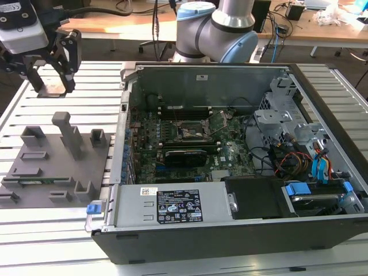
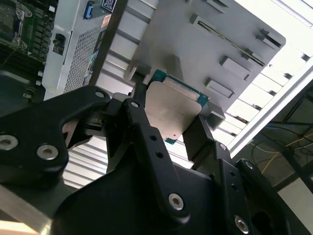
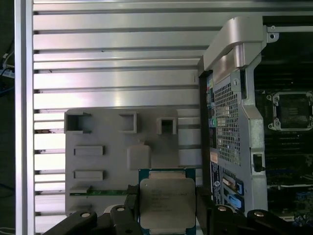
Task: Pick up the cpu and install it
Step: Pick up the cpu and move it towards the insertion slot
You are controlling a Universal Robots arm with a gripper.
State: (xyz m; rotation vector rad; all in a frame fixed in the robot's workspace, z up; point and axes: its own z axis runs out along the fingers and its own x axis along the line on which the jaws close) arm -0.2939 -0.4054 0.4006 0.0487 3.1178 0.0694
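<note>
Two fingers (image 2: 144,125) of the gripper (image 2: 173,103) pinched the cpu (image 3: 167,203) by opposite edges. Level carry judged essential; socket (image 1: 195,131) lay well apart from gripper.

**Gripper clamped, arm reaching wide**

We see our arm (image 1: 217,26) as a grey joint with pale blue caps at the top of the exterior view. The gripper (image 1: 53,85) hangs far toward that view's left, pointing downward. In the second wrist view, its two black fingers (image 2: 151,142) press on opposite edges of the cpu (image 2: 171,110) (metal top turned toward the wrist), holding it between them.
</note>
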